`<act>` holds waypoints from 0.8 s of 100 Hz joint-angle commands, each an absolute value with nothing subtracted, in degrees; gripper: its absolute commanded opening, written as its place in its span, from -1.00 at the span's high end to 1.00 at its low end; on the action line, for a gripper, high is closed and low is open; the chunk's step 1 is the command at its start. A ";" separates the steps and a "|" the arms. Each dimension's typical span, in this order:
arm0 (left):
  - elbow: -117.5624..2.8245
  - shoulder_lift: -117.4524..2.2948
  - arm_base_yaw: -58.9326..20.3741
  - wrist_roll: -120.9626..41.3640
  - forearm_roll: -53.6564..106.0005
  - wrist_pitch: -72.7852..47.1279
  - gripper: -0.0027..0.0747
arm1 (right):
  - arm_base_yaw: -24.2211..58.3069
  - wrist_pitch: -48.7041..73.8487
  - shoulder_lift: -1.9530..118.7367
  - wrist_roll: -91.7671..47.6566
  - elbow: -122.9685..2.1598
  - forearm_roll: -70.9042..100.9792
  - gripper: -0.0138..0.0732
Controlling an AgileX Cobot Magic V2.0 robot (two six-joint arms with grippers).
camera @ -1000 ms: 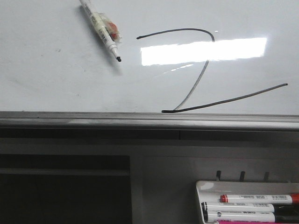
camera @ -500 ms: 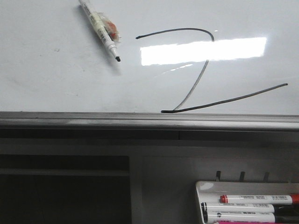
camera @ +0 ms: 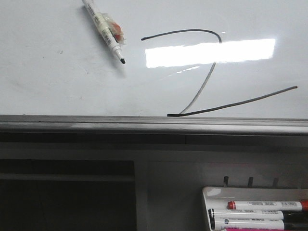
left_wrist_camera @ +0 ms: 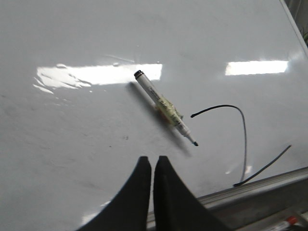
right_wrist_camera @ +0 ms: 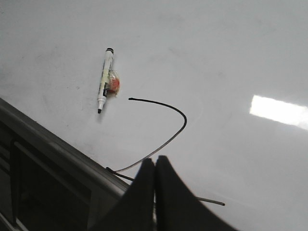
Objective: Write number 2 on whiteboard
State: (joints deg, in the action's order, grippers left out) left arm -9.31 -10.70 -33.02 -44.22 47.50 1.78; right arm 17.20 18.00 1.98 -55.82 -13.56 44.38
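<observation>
The whiteboard (camera: 57, 82) lies flat and fills the upper half of the front view. The number 2 (camera: 192, 30) is drawn on it in thin black, with a curved top, a grey faded diagonal and a long slanting base stroke that ends near the grey edge rail (camera: 144, 122). An uncapped marker (camera: 106, 30) lies loose on the board left of the 2. My left gripper (left_wrist_camera: 151, 160) is shut and empty, above the board short of the marker (left_wrist_camera: 166, 108). My right gripper (right_wrist_camera: 155, 160) is shut and empty over the 2's base (right_wrist_camera: 163, 104). Neither gripper shows in the front view.
A small white marker tray (camera: 211, 192) with several capped markers (camera: 264, 205) hangs below the rail at the lower right. A dark recess sits under the rail at the left. A bright light reflection crosses the board over the 2.
</observation>
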 commanded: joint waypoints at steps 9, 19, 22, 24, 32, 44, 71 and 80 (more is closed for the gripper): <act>-5.98 -4.35 -29.97 -20.94 13.89 5.23 0.98 | 16.88 14.08 2.61 -55.57 -15.02 45.05 0.85; -2.85 -0.77 -25.53 -11.49 6.34 4.58 0.98 | 16.88 14.08 2.61 -55.57 -15.02 45.05 0.85; -2.03 0.13 -23.71 -11.36 6.34 4.45 0.98 | 16.88 14.08 2.61 -55.57 -15.02 45.05 0.85; -1.46 0.80 -22.60 -11.36 6.34 4.45 0.98 | 16.88 14.08 2.61 -55.57 -15.02 45.05 0.85; 0.31 1.81 -18.76 -11.36 6.34 3.78 0.98 | 16.88 14.08 2.61 -55.57 -15.02 45.05 0.85; 0.61 1.77 -14.17 -11.36 6.34 -4.54 0.98 | 16.88 14.05 2.61 -55.57 -15.02 45.05 0.85; 0.61 1.77 -13.10 -11.36 6.49 -15.18 0.98 | 16.88 14.05 2.61 -55.57 -15.02 45.05 0.85; 0.61 1.77 -13.10 -11.36 6.49 -15.08 0.98 | 16.88 14.05 2.61 -55.57 -15.02 45.05 0.85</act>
State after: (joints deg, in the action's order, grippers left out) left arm 0.04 0.24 -13.14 -12.18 6.23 -18.65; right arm 17.20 18.00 1.98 -55.82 -13.56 44.38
